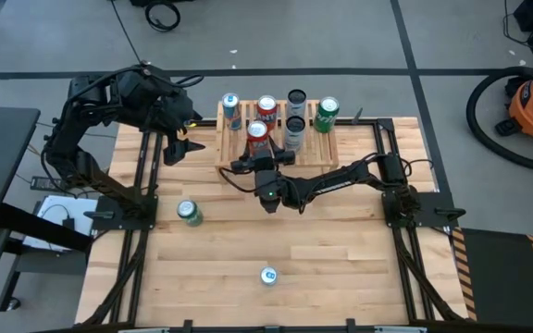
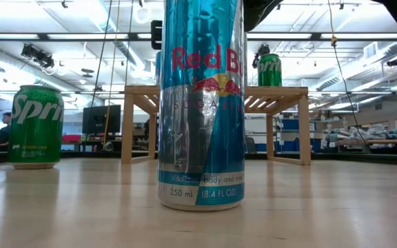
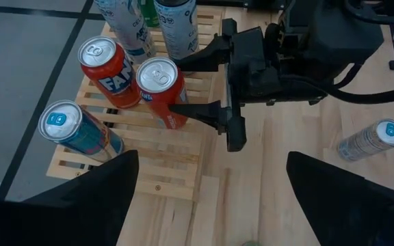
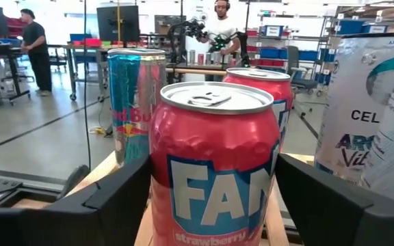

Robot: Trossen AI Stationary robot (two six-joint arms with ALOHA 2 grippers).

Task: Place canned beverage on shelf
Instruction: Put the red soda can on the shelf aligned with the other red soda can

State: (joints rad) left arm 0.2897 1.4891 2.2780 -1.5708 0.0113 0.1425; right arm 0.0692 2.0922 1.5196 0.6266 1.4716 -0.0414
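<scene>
Strawberry Fanta can (image 4: 214, 171) upright on shelf (image 1: 234, 153), between parted fingers of right gripper (image 1: 258, 151).

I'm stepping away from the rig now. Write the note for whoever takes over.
Right gripper: fingers either side of the red strawberry Fanta can standing on the light slatted wooden shelf; grip not confirmed.
Left gripper: open, empty, waiting beside the shelf's left end.
On the shelf: six cans, counting that Fanta.
Left on the table: green Sprite can and blue-silver Red Bull can, both upright.
</scene>
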